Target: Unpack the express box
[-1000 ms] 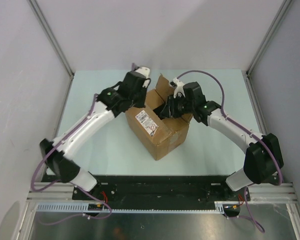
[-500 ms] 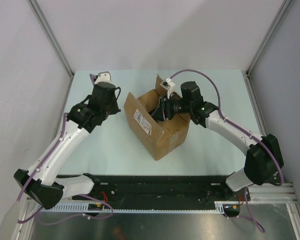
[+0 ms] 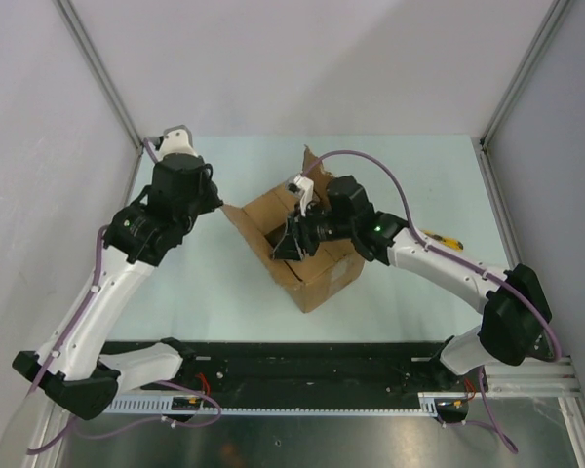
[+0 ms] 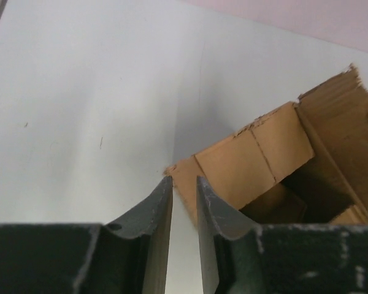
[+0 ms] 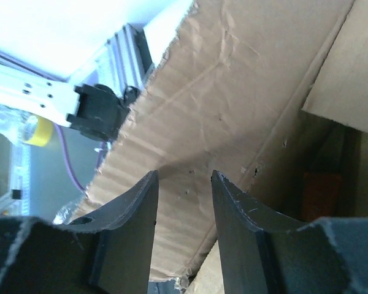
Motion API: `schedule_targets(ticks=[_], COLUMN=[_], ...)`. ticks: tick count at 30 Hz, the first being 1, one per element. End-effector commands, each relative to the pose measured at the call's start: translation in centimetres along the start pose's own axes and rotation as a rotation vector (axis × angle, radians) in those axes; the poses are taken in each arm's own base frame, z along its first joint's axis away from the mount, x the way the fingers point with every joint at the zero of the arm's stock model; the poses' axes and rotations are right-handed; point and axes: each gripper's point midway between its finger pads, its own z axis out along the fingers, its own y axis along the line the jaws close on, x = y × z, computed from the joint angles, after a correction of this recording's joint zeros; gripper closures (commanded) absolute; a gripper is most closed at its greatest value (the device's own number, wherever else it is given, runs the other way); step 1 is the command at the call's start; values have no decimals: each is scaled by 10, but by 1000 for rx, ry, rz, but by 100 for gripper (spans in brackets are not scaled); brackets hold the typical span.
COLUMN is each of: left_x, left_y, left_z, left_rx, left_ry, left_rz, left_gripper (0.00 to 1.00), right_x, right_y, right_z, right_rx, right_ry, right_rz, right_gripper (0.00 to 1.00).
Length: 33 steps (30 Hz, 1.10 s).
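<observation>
the express box [image 3: 322,271] sits on the table [image 3: 224,302] between the two arms, its top open and its flaps standing out, one torn along the edge

the right pincer [image 3: 291,244] is above the open top, tilted sideways toward an outspread flap. in the right wrist view its fingers [image 5: 141,214] stand well apart with nothing gripped between them [image 5: 184,174]; a creased, ragged sheet of the box's cardboard [image 5: 233,104] lies straight ahead of the tips, and whether the tips touch it cannot be told. to the right of that pincer, down in the box, shows a small orange thing [image 5: 322,195], blurred and half in shadow

the left pincer [image 3: 213,200] hangs outside the box, above the table. its fingers [image 4: 156,208] are almost together, only a narrow slit between them and nothing in it [image 4: 184,180]. the corner of one outspread flap [image 4: 251,162] lies just beyond its tips, and the box's dark inside opens farther ahead and to its right

behind the right arm, a yellow item [image 3: 445,236] lies on the table, well apart from both pincers
</observation>
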Motion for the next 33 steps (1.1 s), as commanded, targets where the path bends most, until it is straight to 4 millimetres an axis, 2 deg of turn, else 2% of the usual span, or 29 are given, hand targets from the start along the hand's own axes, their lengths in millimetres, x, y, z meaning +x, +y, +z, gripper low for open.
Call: schedule_targets(ticks=[1,2,5,7,10,11,15,18,19,20,21,23,27,28,30,31,32,33], left_x=[-10,0,16,23,49,66,102,128,141,146,152,162,166,166,166,165,164,165], left_y=[-17,-28,-38,-39,-35,-29,-25,-29,-27,-28,-26,-24,-25,-24,-26,-27,-30,-30], left_z=[0,5,10,12,19,24,33,42,47,50,53,59,67,69,73,74,75,77], left_rx=[65,111,157,165,162,140,146,180,174,177,170,159,157,153,154,157,166,167], left_ry=[3,52,113,130,193,229,323,391,425,433,445,465,460,457,458,456,454,457], left_rz=[-33,-18,-7,-8,16,30,56,80,93,95,99,106,117,125,133,134,135,138], left_gripper=[73,73,73,75,77,79,84,87,89,90,91,91,92,92,92,92,92,92], right_x=[26,36,57,64,67,65,48,18,11,3,-7,-17,-27,-23,-33,-19,-16,-30], right_y=[-20,-32,-47,-58,-79,-83,-86,-72,-69,-66,-63,-69,-85,-91,-90,-98,-102,-98], right_z=[15,16,22,22,15,13,5,-2,-4,-6,-12,-21,-40,-46,-50,-49,-48,-47], right_rx=[156,221,307,381,509,529,581,553,550,547,552,609,697,724,727,744,753,751], right_ry=[77,105,174,189,187,182,118,19,-7,-38,-70,-109,-114,-85,-75,-5,31,28], right_rz=[-81,-84,-108,-106,-74,-76,-87,-109,-114,-120,-124,-110,-37,-20,-22,-4,-2,-18], right_gripper=[57,57,59,60,62,62,63,61,58,56,49,45,44,44,44,44,44,45])
